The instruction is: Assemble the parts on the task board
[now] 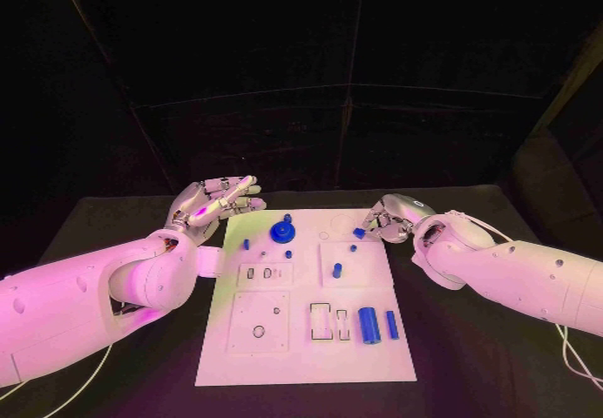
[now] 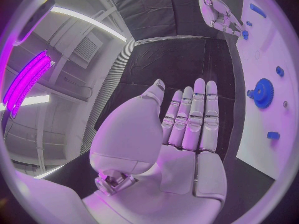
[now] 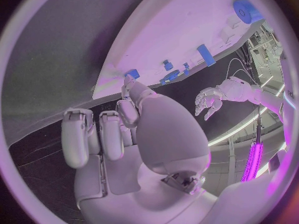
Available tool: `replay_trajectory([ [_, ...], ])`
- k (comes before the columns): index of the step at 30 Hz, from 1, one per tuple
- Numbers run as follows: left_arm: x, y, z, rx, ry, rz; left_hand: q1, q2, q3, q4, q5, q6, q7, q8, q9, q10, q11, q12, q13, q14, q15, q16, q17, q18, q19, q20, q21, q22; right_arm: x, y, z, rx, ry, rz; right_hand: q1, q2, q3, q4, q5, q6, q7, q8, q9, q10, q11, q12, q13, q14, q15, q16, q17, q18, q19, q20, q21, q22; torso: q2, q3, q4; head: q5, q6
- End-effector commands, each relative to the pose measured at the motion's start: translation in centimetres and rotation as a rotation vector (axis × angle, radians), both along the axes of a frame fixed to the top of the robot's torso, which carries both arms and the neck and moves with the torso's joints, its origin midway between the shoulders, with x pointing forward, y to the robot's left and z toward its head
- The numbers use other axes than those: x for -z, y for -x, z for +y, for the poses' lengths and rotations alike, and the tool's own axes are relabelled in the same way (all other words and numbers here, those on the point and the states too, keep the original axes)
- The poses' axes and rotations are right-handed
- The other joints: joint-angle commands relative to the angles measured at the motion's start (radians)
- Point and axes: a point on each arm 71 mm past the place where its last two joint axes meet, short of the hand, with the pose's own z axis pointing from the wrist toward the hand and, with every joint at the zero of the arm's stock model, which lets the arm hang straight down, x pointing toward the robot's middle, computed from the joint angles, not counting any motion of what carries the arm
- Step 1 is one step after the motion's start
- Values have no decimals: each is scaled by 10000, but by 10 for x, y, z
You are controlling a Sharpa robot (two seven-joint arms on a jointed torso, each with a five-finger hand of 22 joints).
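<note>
The white task board lies in the middle of the black table. On it sit a blue gear, a blue cylinder, a thin blue bar, a short blue peg and several tiny blue pieces. My left hand hovers over the board's far left corner, fingers straight and apart, holding nothing; its palm faces the camera. My right hand is at the board's far right edge, thumb and a finger pinching a small blue part, also seen at the fingertips.
Dark table surface surrounds the board on all sides. The board carries raised white plates with slots and holes. In the left wrist view the gear lies to the right of my fingers, and the right hand is across the board.
</note>
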Motion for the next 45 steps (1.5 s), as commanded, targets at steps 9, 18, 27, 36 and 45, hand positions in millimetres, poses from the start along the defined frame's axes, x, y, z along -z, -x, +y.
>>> replay_trajectory([
  [9,-1,0,-1,136,38,-79,92,-28,-8,-68,-38,63,28,-64,-15,65,22,-61,-15,1,-26,-54,10,153,74,25,-57,-13,-1,-7,5,233,-71,-315,-14,41,-1,87,-62,19,5,42,-1,38,9,47,4,810,-9,10,1318,-115,153,-11,23,1538,-1,-7,9,-23,12],
  [18,-1,0,-1,148,40,-69,92,-28,-8,-68,-38,63,28,-64,-15,65,22,-61,-15,1,-26,-54,10,153,74,25,-57,-13,-4,-2,4,245,-279,-452,-280,-33,-143,301,-2,-233,80,-99,-46,-24,68,-29,-54,805,33,-6,1289,-114,147,9,17,1530,-7,-1,-2,-26,21],
  [27,-1,0,0,150,35,-50,83,-25,-12,-71,-39,61,32,-70,-16,63,26,-70,-17,-1,-23,-65,12,152,75,25,-64,-17,-10,6,0,484,-655,-713,-1228,-630,-985,1178,1277,-1069,268,-494,-38,-433,267,-405,-415,776,202,-69,1180,-101,113,170,-11,1485,-12,0,-22,-17,43],
  [36,-1,-1,-1,178,39,-33,81,-25,-13,-72,-39,59,33,-72,-16,62,27,-72,-17,-3,-23,-68,12,151,75,26,-66,-18,-9,7,4,624,-642,-522,-1220,-711,-1496,1577,1544,-1195,296,-471,-3,-540,294,-455,-484,761,236,-105,1124,-93,89,213,-31,1456,-8,-2,-4,-70,53],
  [45,0,-1,-2,199,42,-20,81,-25,-13,-72,-39,59,33,-72,-16,62,27,-72,-17,-3,-23,-68,12,151,75,26,-66,-18,4,5,12,916,-382,-45,-980,-663,-1639,1625,1515,-1079,259,-356,27,-522,263,-413,-453,760,214,-111,1120,-91,85,202,-37,1451,-2,-2,13,-76,22],
])
